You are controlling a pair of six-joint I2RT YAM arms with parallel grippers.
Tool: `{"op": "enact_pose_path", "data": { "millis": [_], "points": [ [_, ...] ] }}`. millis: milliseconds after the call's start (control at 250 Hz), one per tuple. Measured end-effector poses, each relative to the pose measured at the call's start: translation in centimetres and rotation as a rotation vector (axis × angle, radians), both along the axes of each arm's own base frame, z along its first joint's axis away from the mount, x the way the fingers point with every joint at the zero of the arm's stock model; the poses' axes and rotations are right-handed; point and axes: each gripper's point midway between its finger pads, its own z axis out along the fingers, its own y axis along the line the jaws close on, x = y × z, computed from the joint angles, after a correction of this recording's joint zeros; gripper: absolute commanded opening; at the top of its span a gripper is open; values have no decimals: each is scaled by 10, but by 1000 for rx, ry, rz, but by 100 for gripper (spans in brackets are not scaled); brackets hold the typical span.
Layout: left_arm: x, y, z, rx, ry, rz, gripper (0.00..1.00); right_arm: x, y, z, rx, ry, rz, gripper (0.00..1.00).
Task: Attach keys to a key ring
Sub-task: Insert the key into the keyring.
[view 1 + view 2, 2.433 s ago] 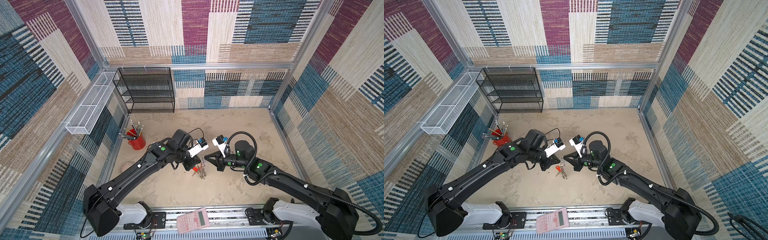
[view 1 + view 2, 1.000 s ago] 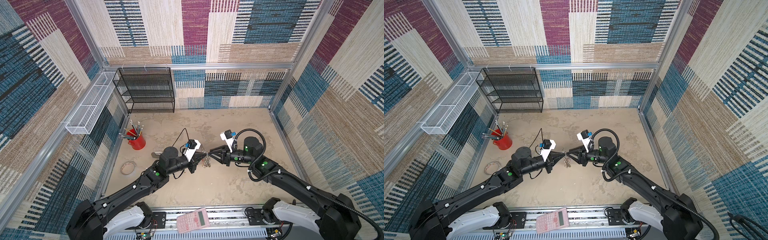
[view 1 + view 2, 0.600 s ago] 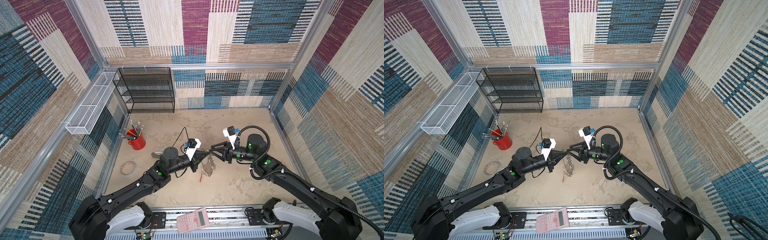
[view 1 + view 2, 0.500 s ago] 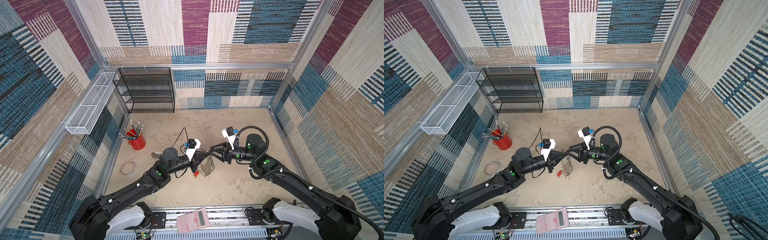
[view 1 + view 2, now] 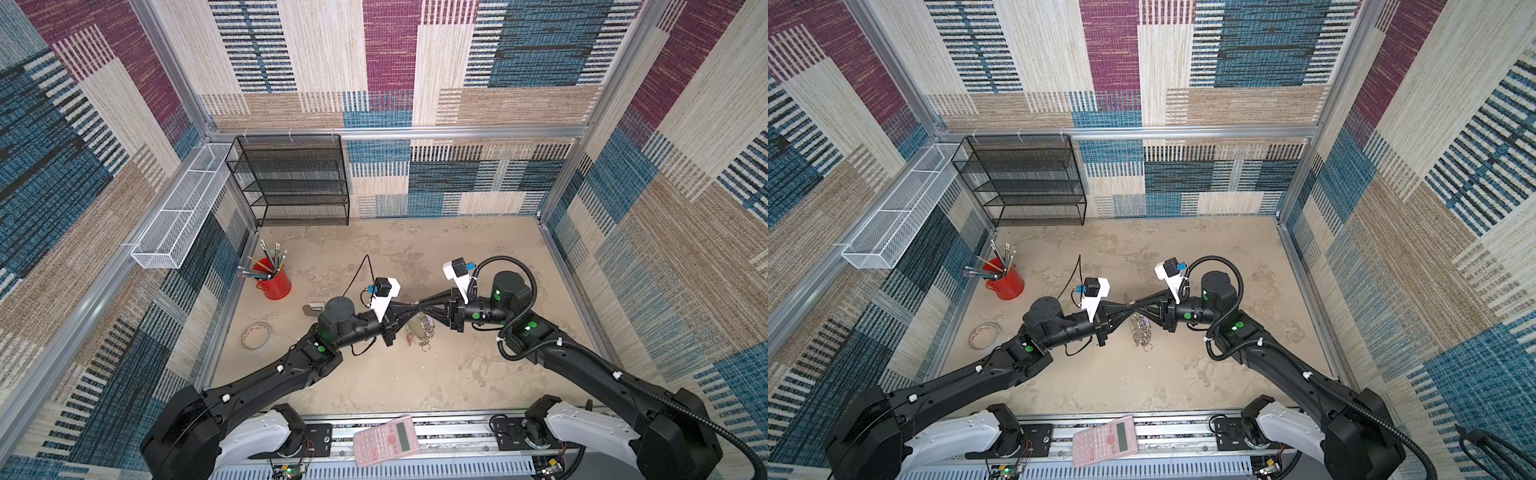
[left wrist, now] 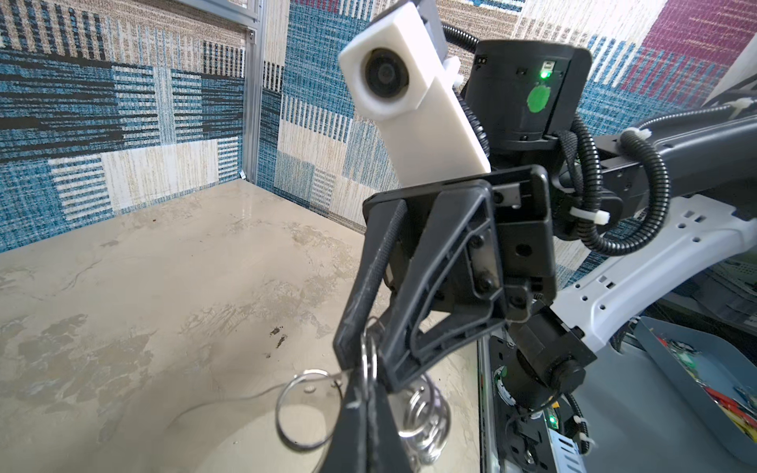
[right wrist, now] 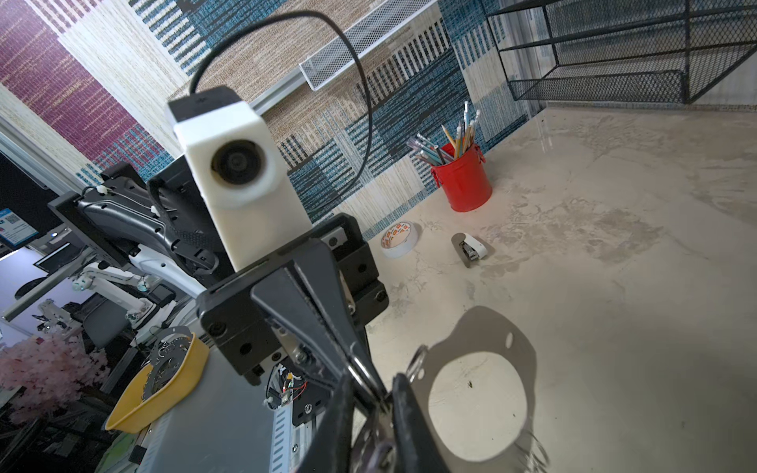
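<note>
1. Key ring (image 5: pixel 423 328): off the table (image 5: pixel 374 374), hanging in mid-air at centre. My two claws meet nose to nose just above it. Both top views show the silver bundle dangling below that meeting point.
2. Left claw (image 5: pixel 409 308): fully closed, tips pinching the wire of one split ring (image 6: pixel 368 362). A thin bite with very little metal under the pads.
3. A reddish speck (image 5: pixel 409 341) sits beside the bundle, probably the red-headed key. It is too small to tell whether it is threaded on or lying below. I cannot make out the lilac key.
4. Grey band (image 7: pixel 479 340): hangs slack under the pinch, with rings along its edge. My read is that the whole key ring is light and the band is floppy, so it will swing and twist with any wrist move. The rings themselves should be stiff, springy wire, smooth and slick, and pads could skate off.
5. Right claw (image 5: pixel 424 306): jaws stand at a narrow gap with ring wire between them, right against the left tips. It looks like a pinch, but I cannot tell how firm.
6. Where to hold, in my judgement: on the ring wire, never the band, with the claws close together on one ring so the coil can be pried open.
</note>
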Motion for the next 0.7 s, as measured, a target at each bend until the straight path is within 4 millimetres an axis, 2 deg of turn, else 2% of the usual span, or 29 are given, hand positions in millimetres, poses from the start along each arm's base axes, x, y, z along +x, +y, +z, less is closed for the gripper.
{"op": "enact_pose_path", "data": {
  "millis": [268,700],
  "points": [
    [4,0,-3,-1,14,9,0,3,-1,-3,-3,0,-13,0],
    [6,-1,-7,55,68,11,2,7,-2,-7,-9,5,-31,0]
  ]
}}
